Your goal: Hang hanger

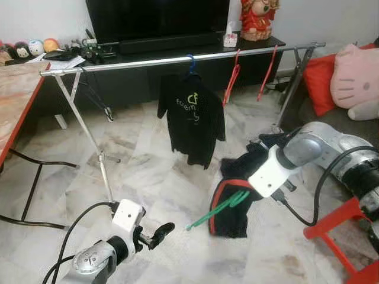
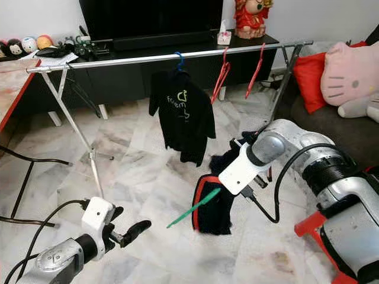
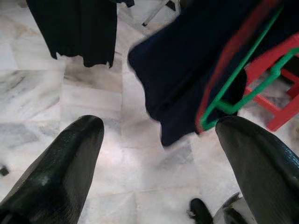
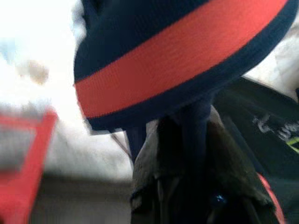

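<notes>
hanger: green hanger [image 1: 220,208] with dark red-trimmed garment [image 1: 232,204], at 5 o'clock below rail [image 1: 177,59]
right gripper [image 2: 256,146]: buried in cloth, can't tell its fingers
left gripper [image 3: 159,163]: spread, idle
handling: probably light, floppy; hold by hook

The right gripper [image 1: 256,155] is buried in a dark garment with a red band [image 1: 232,201] on a green hanger [image 1: 220,208], which hangs below it and blocks downward passage. Beyond it, the rail [image 1: 177,60] of the drying rack runs crosswise. Occupied points on the rail: a black T-shirt [image 1: 192,118] on a blue hanger, and two red hangers [image 1: 232,77] further toward the gripper's outer side. Open rail lies between the T-shirt and the rack's left leg [image 1: 89,133]. A red stool [image 1: 340,228] stands close on the gripper's outer side. The left gripper [image 1: 155,235], fingers spread, has bare marble floor [image 1: 148,171] ahead.
</notes>
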Motion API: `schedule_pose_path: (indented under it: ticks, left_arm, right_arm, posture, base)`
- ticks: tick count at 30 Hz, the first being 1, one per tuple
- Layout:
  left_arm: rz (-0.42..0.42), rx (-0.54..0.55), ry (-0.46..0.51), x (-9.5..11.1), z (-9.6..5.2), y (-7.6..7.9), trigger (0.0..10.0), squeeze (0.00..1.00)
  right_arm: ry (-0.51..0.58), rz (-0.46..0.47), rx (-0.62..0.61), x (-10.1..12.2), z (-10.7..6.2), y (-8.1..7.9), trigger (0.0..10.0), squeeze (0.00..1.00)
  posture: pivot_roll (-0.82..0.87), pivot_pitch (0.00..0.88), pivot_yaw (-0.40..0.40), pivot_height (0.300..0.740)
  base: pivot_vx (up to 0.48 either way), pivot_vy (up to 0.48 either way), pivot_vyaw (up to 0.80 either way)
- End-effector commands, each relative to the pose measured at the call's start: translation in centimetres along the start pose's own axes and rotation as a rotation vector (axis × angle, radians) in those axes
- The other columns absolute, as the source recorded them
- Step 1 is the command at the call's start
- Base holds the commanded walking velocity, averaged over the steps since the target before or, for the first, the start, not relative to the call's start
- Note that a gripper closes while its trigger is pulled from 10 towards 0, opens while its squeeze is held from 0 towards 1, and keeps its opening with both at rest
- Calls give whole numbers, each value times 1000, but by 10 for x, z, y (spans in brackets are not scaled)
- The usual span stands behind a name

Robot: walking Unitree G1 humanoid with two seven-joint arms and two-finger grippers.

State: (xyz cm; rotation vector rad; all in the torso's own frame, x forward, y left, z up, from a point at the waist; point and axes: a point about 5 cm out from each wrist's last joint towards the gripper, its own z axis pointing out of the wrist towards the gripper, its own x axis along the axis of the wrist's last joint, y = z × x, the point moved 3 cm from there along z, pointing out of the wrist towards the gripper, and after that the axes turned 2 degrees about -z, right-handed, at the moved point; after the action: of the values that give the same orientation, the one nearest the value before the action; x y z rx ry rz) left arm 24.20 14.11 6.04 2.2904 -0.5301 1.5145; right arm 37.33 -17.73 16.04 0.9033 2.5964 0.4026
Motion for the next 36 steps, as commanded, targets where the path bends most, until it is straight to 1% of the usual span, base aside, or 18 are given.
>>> schedule_pose_path:
  ticks: [1, 3, 5, 7, 11, 13, 15, 17, 19, 21, 24, 26, 27, 28, 29, 32, 34, 36]
  left_arm:
    - [16, 57, -2, -1, -1, -10, 10000, 0]
    - [16, 69, 0, -1, 0, -11, 10000, 0]
    - [20, 63, -2, -1, 1, -10, 10000, 0]
    - [18, 54, -1, -1, 0, -9, 10000, 0]
    - [17, 38, 12, 1, 1, -6, 10000, 0]
    - [23, 21, 24, 5, 3, -3, 10000, 0]
    - [25, 20, 25, 6, 5, -3, 10000, 0]
    - [27, 18, 24, 6, 6, -3, 10000, 0]
    - [28, 12, 23, 5, 7, -1, 10000, 0]
    - [28, 0, 25, 6, 8, 2, 10000, 0]
    - [28, -12, 25, 5, 8, 4, 10000, 0]
    - [28, -13, 25, 5, 8, 4, 10000, 0]
    - [30, -25, 23, 4, 7, 6, 10000, 0]
    - [30, -25, 23, 4, 7, 6, 10000, 0]
    - [34, -29, 22, 4, 7, 6, 10000, 0]
    - [35, -29, 21, 4, 7, 6, 10000, 0]
    - [39, -32, 19, 4, 7, 6, 10000, 0]
    - [40, -33, 19, 4, 7, 6, 10000, 0]
  right_arm:
    - [-143, -97, -90, -17, -13, 22, 10000, 0]
    - [-214, -126, -124, -24, -12, 28, 10000, 0]
    - [-251, -147, -71, -30, -10, 20, 10000, 0]
    - [-237, -126, -79, -28, -9, 20, 10000, 0]
    - [-202, -160, -81, -23, -6, 21, 10000, 0]
    - [-25, -82, -114, -3, -2, 25, 10000, 0]
    - [115, -44, -109, 15, -1, 25, 10000, 0]
    - [179, -31, -80, 24, 0, 22, 10000, 0]
    - [245, -27, -13, 32, 2, 13, 10000, 0]
    - [208, -55, 82, 25, 5, -1, 10000, 0]
    - [163, -49, 170, 16, 4, -11, 10000, 0]
    - [159, -48, 178, 15, 4, -12, 10000, 0]
    - [124, -57, 205, 10, 3, -14, 10000, 0]
    - [124, -57, 205, 10, 3, -14, 10000, 0]
    - [89, -82, 230, 6, 2, -16, 10000, 0]
    - [79, -97, 245, 6, 1, -16, 10000, 0]
    - [34, -163, 272, 4, 2, -15, 10000, 0]
    - [14, -191, 284, 3, 2, -15, 10000, 0]
  posture:
    - [-120, 0, 4, 740]
    - [-119, 0, 4, 740]
    - [-115, 0, 4, 740]
    - [-118, 0, 3, 740]
    - [-118, 0, 3, 740]
    - [-119, 0, 7, 740]
    - [-119, 0, 7, 740]
    - [-122, 0, 8, 740]
    - [-124, 0, 8, 740]
    - [-123, 0, 8, 740]
    - [-122, 0, 7, 740]
    - [-122, 0, 7, 740]
    - [-117, 0, 2, 740]
    - [-117, 0, 2, 740]
    - [-117, 0, 2, 740]
    - [-118, 0, 2, 740]
    - [-118, 0, 2, 740]
    - [-118, 0, 2, 740]
  base:
    - [0, 0, 0]
    - [0, 0, 0]
    - [0, 0, 0]
    - [0, 0, 0]
    - [0, 0, 0]
    - [0, 0, 0]
    - [0, 0, 0]
    - [0, 0, 0]
    - [0, 0, 0]
    - [0, 0, 0]
    - [0, 0, 0]
    - [0, 0, 0]
    - [0, 0, 0]
    - [0, 0, 0]
    - [0, 0, 0]
    - [0, 0, 0]
    - [0, 0, 0]
    - [0, 0, 0]
